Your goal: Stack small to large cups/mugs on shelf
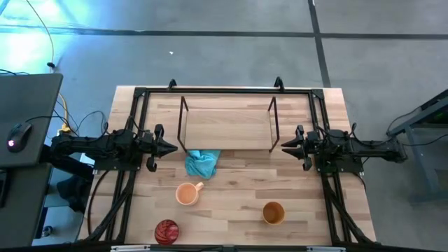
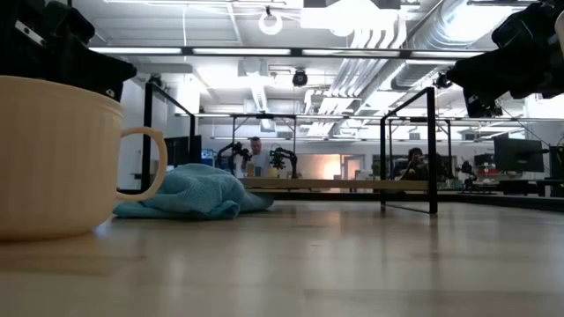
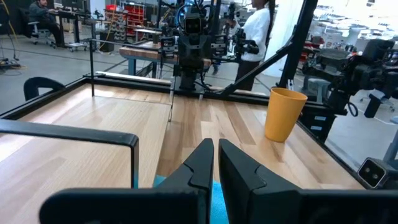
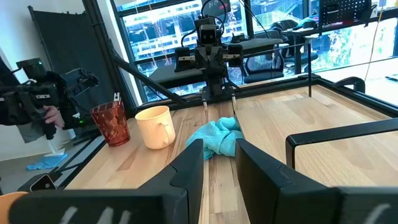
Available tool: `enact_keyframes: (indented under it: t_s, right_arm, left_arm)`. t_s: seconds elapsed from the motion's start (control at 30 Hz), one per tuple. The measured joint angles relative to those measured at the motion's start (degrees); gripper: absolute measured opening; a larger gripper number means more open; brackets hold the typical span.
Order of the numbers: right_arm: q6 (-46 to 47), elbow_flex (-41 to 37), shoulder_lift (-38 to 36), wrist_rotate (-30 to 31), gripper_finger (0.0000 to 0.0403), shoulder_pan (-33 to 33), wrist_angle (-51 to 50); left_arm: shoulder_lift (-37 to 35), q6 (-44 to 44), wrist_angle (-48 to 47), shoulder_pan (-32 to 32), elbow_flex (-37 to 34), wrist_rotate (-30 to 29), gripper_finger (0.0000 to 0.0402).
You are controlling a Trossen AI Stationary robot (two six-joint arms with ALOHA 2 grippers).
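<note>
The shelf (image 1: pixel 227 126), a black wire frame with a light wood board, stands at the table's far middle. A light orange mug (image 1: pixel 187 193) stands upright on the table near the middle, its handle toward the far right. Near the front edge a red patterned cup (image 1: pixel 166 232) is at the left and an amber tumbler (image 1: pixel 273 212) at the right. My left gripper (image 1: pixel 168 147) hovers level at the shelf's left end, shut and holding nothing (image 3: pixel 216 144). My right gripper (image 1: pixel 287 147) hovers level at the shelf's right end, open and holding nothing (image 4: pixel 219 146).
A teal cloth (image 1: pixel 202 163) lies crumpled just in front of the shelf's near edge, between the shelf and the mug. Black frame rails (image 1: pixel 133 126) run along the table's left, right and far sides. People (image 3: pixel 258 31) stand in the room beyond the table.
</note>
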Motion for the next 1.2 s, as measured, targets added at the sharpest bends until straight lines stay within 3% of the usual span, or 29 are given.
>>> enact_keyframes:
  t_s: [0.27, 0.43, 0.6, 1.03, 1.2]
  right_arm:
    - [0.00, 0.00, 0.00, 0.02, 0.0083, 0.00, 0.00]
    - [-0.05, 0.00, 0.00, 0.09, 0.0083, -0.01, 0.00]
    - [-3.57, 0.00, 0.00, 5.49, 0.0083, 0.00, 1.74]
    - [30.10, 0.00, -0.02, 7.59, 0.0083, 0.00, 7.24]
    - [34.10, 0.00, -0.02, 10.60, 0.0083, 0.00, 7.16]
  left_arm:
    - [0.00, -14.75, 5.33, 0.01, -0.02, 0.65, 0.0014]
    - [-0.02, -18.98, 6.47, 0.02, 0.00, 0.40, 0.0014]
    - [0.09, -24.87, 6.45, 0.01, 0.00, 0.22, 0.0014]
    - [0.11, -26.90, 6.43, 0.02, 0.00, -3.23, 0.0014]
    - [0.11, -25.36, 6.41, 0.02, 0.00, -3.44, 0.0014]
